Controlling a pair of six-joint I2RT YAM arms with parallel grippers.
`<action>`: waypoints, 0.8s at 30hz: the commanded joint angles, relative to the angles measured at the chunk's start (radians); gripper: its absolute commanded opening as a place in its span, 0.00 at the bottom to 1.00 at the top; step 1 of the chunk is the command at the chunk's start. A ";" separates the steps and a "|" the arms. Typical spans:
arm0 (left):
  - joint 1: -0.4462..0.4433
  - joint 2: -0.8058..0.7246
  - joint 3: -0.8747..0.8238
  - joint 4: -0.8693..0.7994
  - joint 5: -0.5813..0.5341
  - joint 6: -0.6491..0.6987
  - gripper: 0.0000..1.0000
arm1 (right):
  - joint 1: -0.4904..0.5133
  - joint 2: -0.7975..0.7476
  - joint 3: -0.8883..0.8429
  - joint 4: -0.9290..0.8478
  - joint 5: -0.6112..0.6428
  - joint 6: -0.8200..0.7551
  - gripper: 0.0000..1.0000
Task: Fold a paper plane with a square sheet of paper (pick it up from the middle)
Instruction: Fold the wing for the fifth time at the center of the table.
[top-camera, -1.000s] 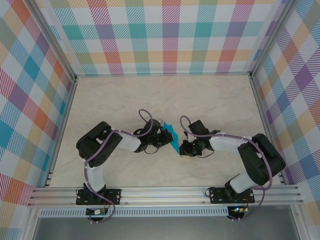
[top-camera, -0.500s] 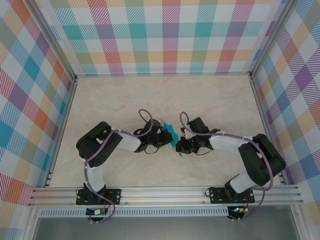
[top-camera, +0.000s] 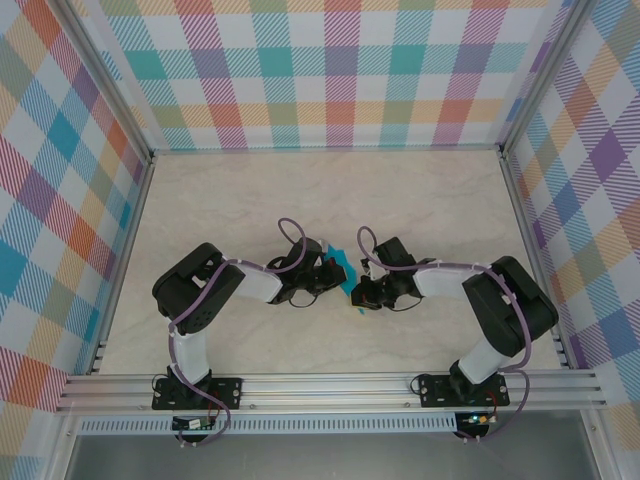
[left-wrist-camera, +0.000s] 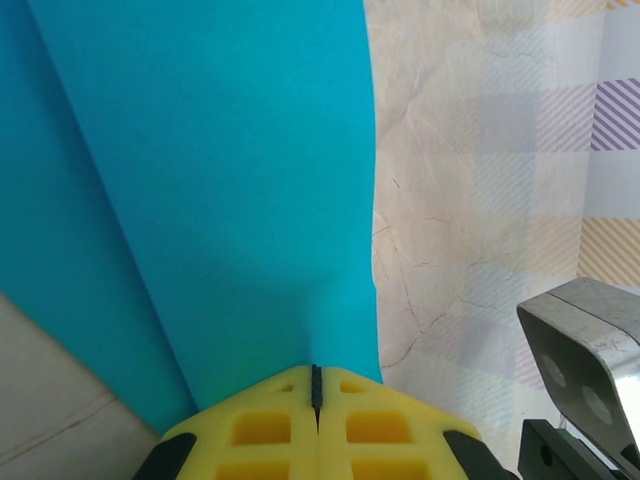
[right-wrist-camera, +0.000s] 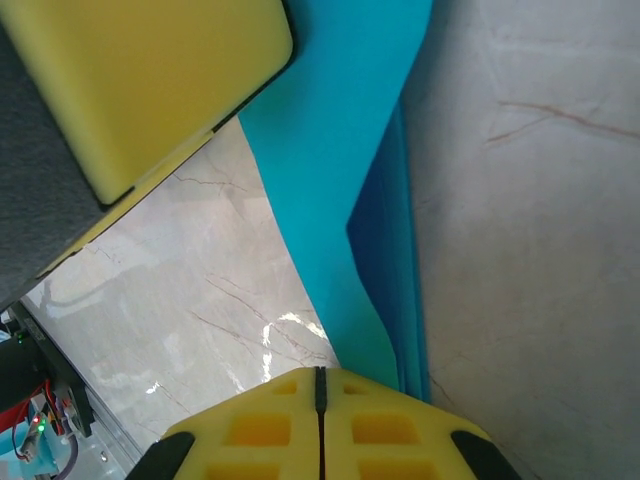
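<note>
The square sheet of paper (top-camera: 341, 262) is teal-blue and folded into layers, raised between my two grippers at the table's middle. My left gripper (top-camera: 336, 276) is shut on its upper end. In the left wrist view the paper (left-wrist-camera: 220, 180) spreads out from the closed yellow jaws (left-wrist-camera: 316, 385). My right gripper (top-camera: 357, 292) is shut at the paper's lower end. In the right wrist view the folded layers (right-wrist-camera: 340, 170) run in at the closed jaws (right-wrist-camera: 320, 378), just right of the seam. One of the left gripper's yellow fingers (right-wrist-camera: 150, 80) shows at the top left.
The pale marble table (top-camera: 440, 210) is walled by checked panels, with metal rails along its sides and an aluminium rail (top-camera: 330, 385) at the near edge. A grey part of the right arm (left-wrist-camera: 590, 335) sits close to the left jaws.
My right gripper has moved left onto the lower end of the paper and closed. The left gripper stayed shut on the paper and kept its place.
</note>
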 joint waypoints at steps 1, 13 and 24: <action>-0.006 0.016 0.005 -0.043 0.004 0.024 0.00 | -0.003 -0.085 0.004 -0.074 0.000 -0.019 0.09; -0.006 0.020 0.012 -0.041 0.009 0.023 0.00 | 0.059 -0.087 0.083 -0.151 0.045 -0.079 0.10; -0.006 0.019 0.010 -0.044 0.009 0.026 0.00 | 0.063 -0.020 0.088 -0.194 0.158 -0.082 0.08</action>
